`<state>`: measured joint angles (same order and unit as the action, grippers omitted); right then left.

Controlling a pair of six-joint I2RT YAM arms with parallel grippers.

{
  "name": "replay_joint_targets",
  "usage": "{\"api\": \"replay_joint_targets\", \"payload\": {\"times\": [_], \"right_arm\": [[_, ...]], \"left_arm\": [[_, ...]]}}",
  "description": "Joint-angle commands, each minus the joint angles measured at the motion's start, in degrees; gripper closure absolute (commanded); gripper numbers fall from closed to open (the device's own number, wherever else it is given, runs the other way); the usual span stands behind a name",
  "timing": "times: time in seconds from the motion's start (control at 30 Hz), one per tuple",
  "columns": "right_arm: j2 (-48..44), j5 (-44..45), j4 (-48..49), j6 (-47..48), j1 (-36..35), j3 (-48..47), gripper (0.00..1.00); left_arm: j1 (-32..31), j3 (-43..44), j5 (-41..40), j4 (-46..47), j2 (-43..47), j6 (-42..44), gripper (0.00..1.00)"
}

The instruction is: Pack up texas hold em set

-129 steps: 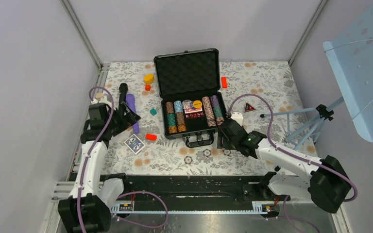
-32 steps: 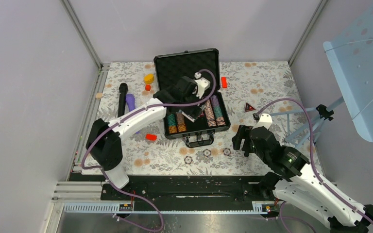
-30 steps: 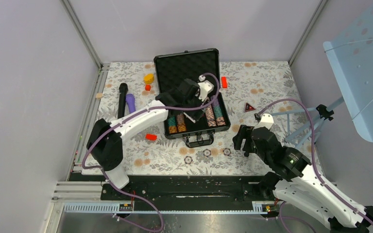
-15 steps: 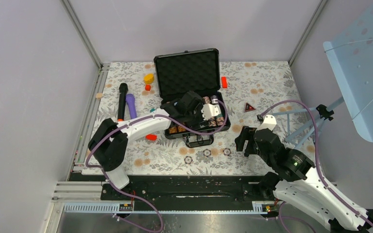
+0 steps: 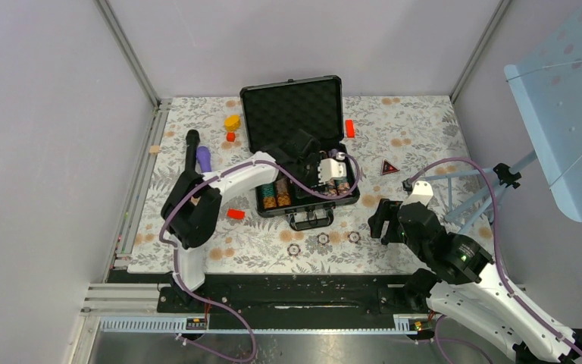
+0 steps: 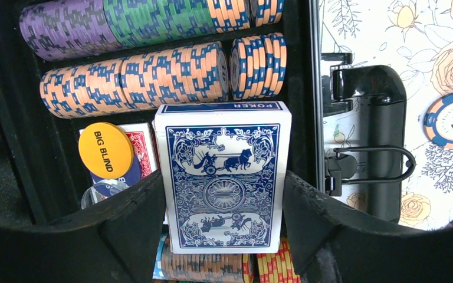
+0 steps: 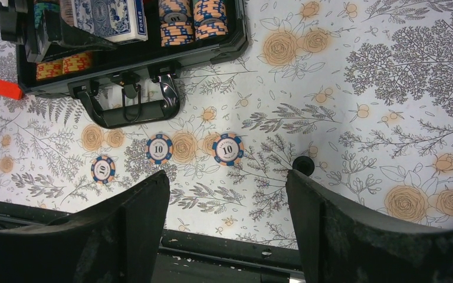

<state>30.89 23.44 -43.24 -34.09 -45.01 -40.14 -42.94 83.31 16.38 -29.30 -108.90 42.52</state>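
Over case point(image 5: 292, 114) middle slot: left hand point(image 6: 224, 207) clamping card deck point(image 6: 223, 171); red deck point(image 6: 144, 137) and big blind button point(image 6: 106, 150) showing at its far end. Risk: deck landing on button, sitting tilted, blocking lid. Chip rows point(image 6: 135, 76) crowding one side, case front wall just beside, so little slack. Right hand point(image 7: 227, 190) hanging spread over tabletop point(image 7: 389, 88) near three loose chips point(image 7: 227, 148); open room there, handle point(image 7: 133, 111) nearby.

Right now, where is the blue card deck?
Left wrist view: the blue card deck is between the left fingers, over the case, beside the Big Blind button.
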Motion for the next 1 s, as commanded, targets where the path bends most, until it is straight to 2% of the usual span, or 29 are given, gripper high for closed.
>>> {"api": "replay_joint_targets", "payload": {"times": [0.0,0.23,0.63,0.97], "right_arm": [[-0.25,1.92,-0.57,0.79,-0.43,-1.57,0.21],[-0.05,2.02,-0.62,0.90,-0.43,-1.34,0.20],[-0.44,2.21,-1.43,1.05,-0.40,-1.23,0.20],[0.08,2.20,-1.49,1.05,-0.43,-1.18,0.20]], "left_arm": [[0.76,5.48,4.04,-4.36,-1.45,2.69,0.53],[1.04,6.09,2.82,-7.69,-2.97,3.51,0.52],[1.24,9.95,1.47,-7.63,-7.51,1.12,0.52],[2.53,9.67,1.01,-7.57,-8.33,0.49,0.52]]}}
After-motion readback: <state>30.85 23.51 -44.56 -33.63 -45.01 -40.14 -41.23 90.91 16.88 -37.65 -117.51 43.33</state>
